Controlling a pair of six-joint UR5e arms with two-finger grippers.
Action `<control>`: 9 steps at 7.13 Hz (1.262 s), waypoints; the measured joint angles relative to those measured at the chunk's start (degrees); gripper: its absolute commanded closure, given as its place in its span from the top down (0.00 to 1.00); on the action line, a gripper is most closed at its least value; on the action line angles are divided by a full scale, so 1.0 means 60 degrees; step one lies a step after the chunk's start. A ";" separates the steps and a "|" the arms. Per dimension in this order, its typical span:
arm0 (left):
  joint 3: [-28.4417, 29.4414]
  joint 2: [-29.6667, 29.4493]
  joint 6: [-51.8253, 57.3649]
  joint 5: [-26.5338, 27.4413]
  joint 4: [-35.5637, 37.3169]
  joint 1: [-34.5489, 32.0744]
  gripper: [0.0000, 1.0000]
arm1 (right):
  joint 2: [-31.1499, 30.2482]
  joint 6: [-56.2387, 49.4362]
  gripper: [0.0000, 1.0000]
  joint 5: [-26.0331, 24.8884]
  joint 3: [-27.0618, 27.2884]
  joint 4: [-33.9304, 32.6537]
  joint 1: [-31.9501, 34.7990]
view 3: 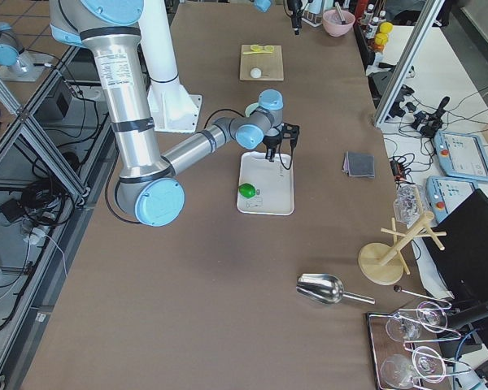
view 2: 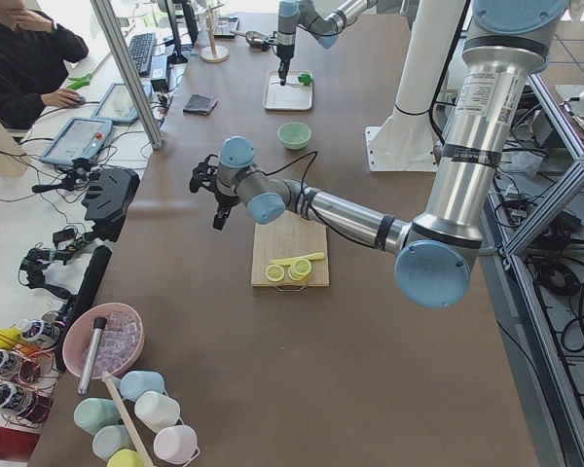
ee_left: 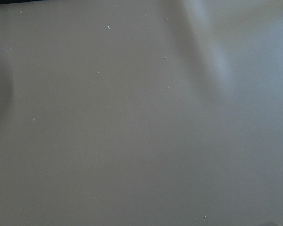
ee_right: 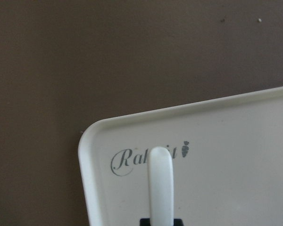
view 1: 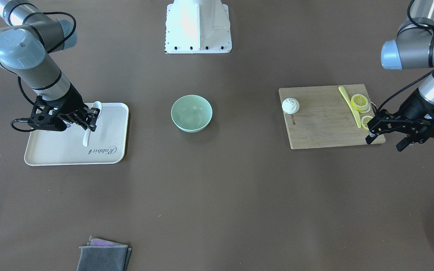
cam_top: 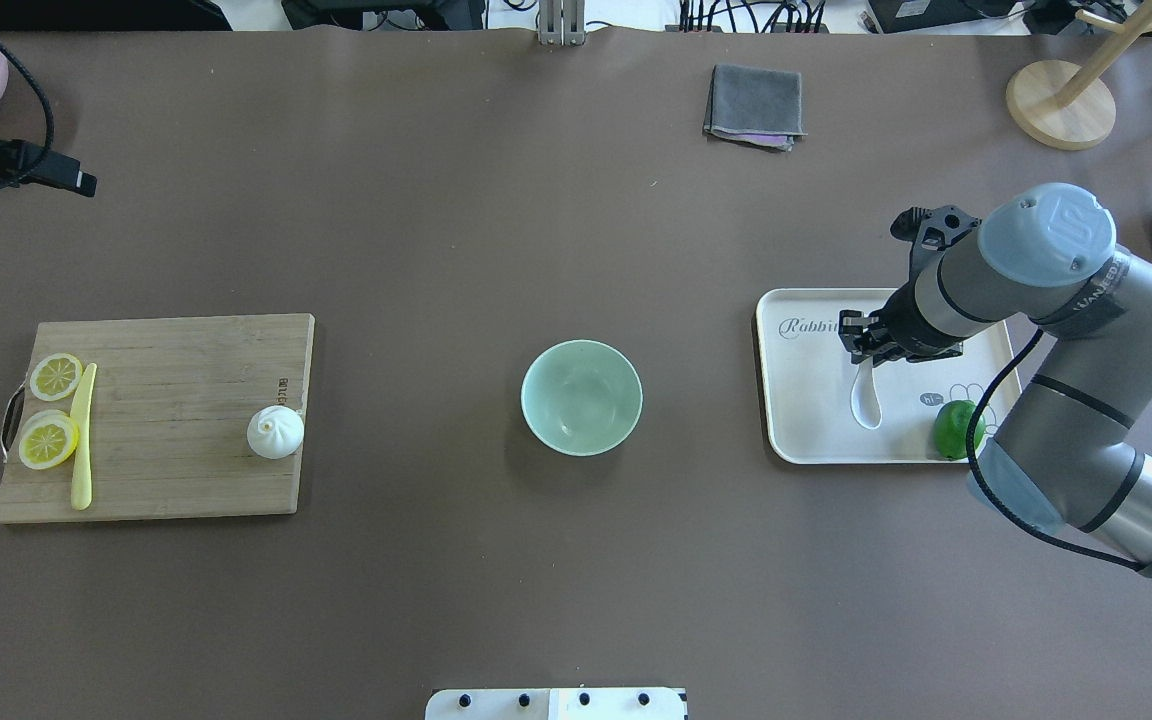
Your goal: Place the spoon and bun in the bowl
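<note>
The white spoon (cam_top: 866,405) is held above the cream tray (cam_top: 806,400), scoop toward the robot. My right gripper (cam_top: 866,350) is over the tray and shut on the spoon's handle (ee_right: 160,183); the handle's tip sticks out past the fingers (view 1: 86,140). The white pleated bun (cam_top: 275,432) sits at the inner edge of the wooden cutting board (cam_top: 166,400). The empty mint-green bowl (cam_top: 581,397) stands mid-table between the tray and the board. My left gripper (view 1: 385,141) is open and empty, raised near the board's outer edge, away from the bun (view 1: 290,105).
A green lime (cam_top: 958,430) lies on the tray beside the right arm. Lemon slices (cam_top: 54,375) and a thin yellow knife (cam_top: 83,435) lie at the board's outer end. A folded grey cloth (cam_top: 754,105) lies at the far edge.
</note>
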 measured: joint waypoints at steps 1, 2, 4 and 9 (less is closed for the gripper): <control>-0.0119 -0.0163 -0.0389 0.0340 0.0017 0.0583 0.97 | 0.0503 0.0229 0.00 0.0065 0.0159 -0.0639 0.0046; -0.0356 -0.0143 -0.0666 0.0631 0.0029 0.1157 0.97 | 0.0903 0.0469 0.00 0.0086 0.0286 -0.1086 0.0028; -0.1078 0.0358 -0.1112 0.1331 0.0036 0.2253 0.97 | 0.1379 0.0940 0.00 0.0062 0.0405 -0.1363 -0.0192; -0.1959 0.0938 -0.2239 0.3097 0.0033 0.4617 0.95 | 0.2219 0.1578 0.00 -0.0152 0.0224 -0.1402 -0.0801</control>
